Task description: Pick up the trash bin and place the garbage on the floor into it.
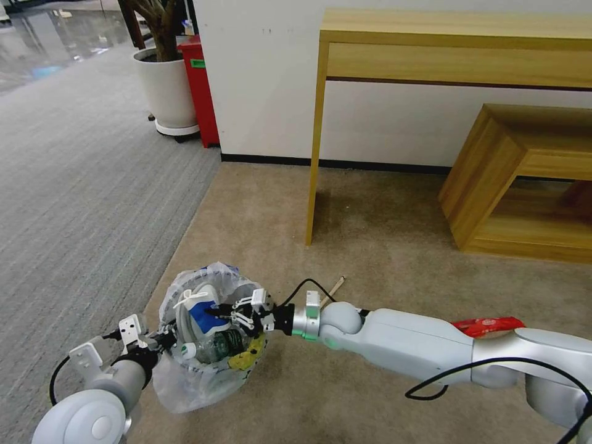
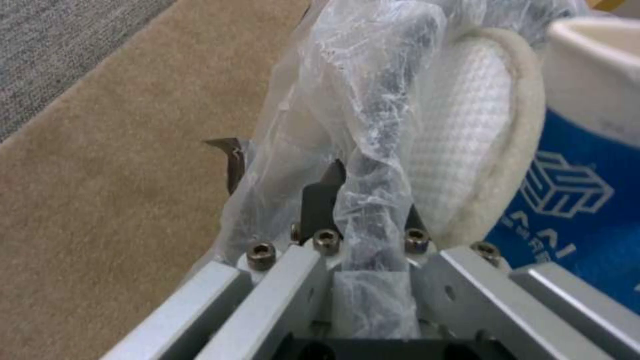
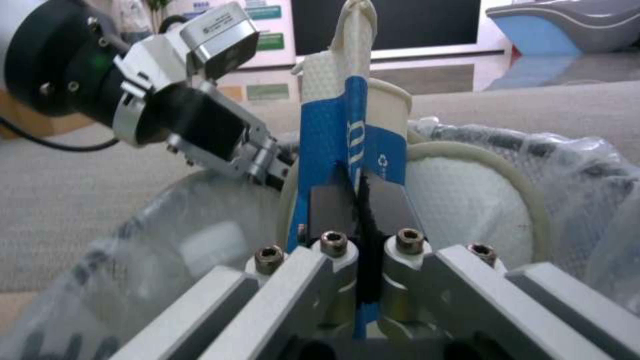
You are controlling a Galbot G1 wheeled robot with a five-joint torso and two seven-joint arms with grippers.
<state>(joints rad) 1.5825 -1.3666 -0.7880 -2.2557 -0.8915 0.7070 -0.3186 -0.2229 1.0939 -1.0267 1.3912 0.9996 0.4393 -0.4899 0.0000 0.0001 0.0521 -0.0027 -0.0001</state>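
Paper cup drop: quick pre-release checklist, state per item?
1. Left gripper clamped on trash bin rim and liner: ok.
2. Right gripper shut on the paper cup wall: ok.
3. Cup over the bin mouth, not the floor: ok.
4. Room inside: slipper and bottle already crowd it: cannot tell.
5. Grippers apart from each other: ok, close in the right wrist view.
6. Litter left: wooden stick and red wrapper on the carpet: not ok.
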